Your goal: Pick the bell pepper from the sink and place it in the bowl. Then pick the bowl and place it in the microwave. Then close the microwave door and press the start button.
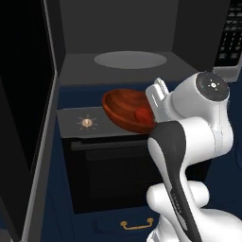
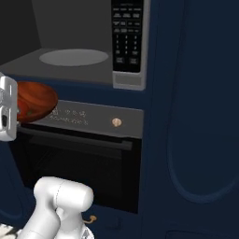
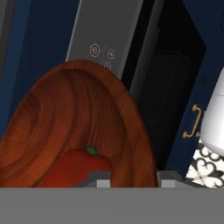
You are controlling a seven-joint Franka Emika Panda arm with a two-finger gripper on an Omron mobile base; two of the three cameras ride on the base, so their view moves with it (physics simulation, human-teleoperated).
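With the bell pepper (image 1: 142, 114) already lying in the wooden bowl (image 1: 126, 109), the fingers (image 3: 101, 179) clamp the bowl's rim and hold it tilted before the oven (image 1: 108, 170), just below the open microwave (image 1: 130, 60), so next it must rise, level out and go in.

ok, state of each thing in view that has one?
microwave door: open
microwave: cavity holds nothing, turntable bare
bowl: tilted, held up in front of the oven, below the cavity
bell pepper: inside the bowl
oven door: shut
end effector: shut on the bowl rim
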